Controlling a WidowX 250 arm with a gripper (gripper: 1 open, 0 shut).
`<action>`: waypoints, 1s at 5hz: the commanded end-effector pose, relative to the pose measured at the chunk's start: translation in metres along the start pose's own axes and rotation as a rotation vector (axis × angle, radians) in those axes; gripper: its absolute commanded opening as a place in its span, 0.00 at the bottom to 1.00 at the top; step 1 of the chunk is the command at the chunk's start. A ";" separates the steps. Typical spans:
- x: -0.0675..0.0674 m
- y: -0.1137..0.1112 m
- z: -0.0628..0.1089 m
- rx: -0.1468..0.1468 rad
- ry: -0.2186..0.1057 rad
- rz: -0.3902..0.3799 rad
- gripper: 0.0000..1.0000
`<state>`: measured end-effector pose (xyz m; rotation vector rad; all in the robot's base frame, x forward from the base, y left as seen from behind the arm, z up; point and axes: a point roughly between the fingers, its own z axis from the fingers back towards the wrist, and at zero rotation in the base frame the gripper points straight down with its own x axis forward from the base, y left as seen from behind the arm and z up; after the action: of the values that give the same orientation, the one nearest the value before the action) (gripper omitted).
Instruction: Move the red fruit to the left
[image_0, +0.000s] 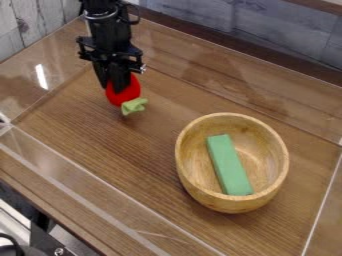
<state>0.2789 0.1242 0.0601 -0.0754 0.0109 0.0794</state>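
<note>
The gripper (122, 92) points straight down, its jaws clamped on the red fruit (123, 96); the fruit sits directly beneath and between them, its green stem poking out to the lower right. It hangs low over the counter (120, 160), well left of the wooden bowl (233, 162); whether it touches the wood I cannot tell, so setting down looks near.

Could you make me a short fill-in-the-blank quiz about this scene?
1. The hand is shut on the red ____.
2. The green block lies inside the wooden ____.
3. The bowl sits to the ____ of the fruit in this view.

Missing words: fruit; bowl; right
</note>
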 end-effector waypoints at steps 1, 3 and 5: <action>0.006 0.009 0.017 0.017 -0.053 -0.028 0.00; 0.005 0.013 0.026 0.007 -0.064 0.005 0.00; 0.012 0.014 0.044 -0.004 -0.081 0.096 0.00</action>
<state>0.2820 0.1351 0.0777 -0.1106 0.0132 0.1692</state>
